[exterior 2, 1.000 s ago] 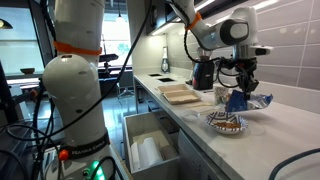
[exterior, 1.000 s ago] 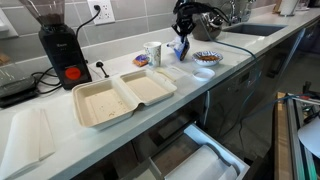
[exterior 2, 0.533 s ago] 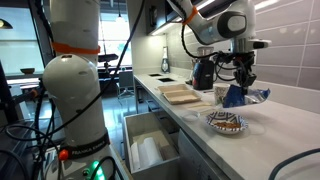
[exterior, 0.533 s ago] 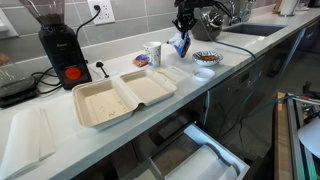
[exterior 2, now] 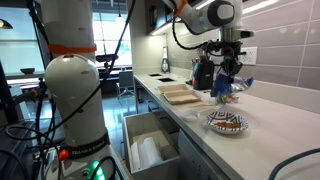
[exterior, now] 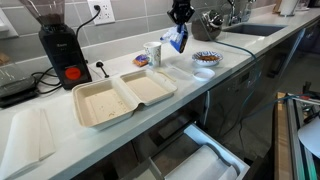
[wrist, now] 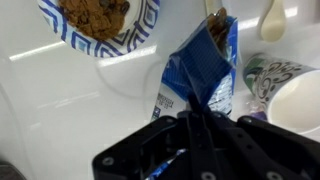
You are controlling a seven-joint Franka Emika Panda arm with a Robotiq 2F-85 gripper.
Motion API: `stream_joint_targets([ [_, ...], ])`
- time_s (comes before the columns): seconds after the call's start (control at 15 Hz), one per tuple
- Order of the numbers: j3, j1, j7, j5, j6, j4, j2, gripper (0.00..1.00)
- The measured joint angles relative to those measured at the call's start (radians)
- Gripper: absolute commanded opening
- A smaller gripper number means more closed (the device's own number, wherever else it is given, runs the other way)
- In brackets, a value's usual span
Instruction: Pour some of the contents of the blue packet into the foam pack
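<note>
Gripper (wrist: 195, 120), at the bottom centre of the wrist view, is clamped tight on the blue packet (wrist: 200, 72), whose open mouth shows brown contents (wrist: 217, 30). In an exterior view the packet hangs at upper centre above the counter (exterior: 205, 85). The foam pack (exterior: 120, 97) lies open lower left of it, and a blue-patterned bowl (exterior: 207, 58) sits to its right.
</note>
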Motion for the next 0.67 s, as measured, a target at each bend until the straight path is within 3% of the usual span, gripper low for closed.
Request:
stream_joint_targets([
  [0.67, 0.105, 0.083, -0.113, 0.004, -0.040, -0.036, -0.103, 0.00],
])
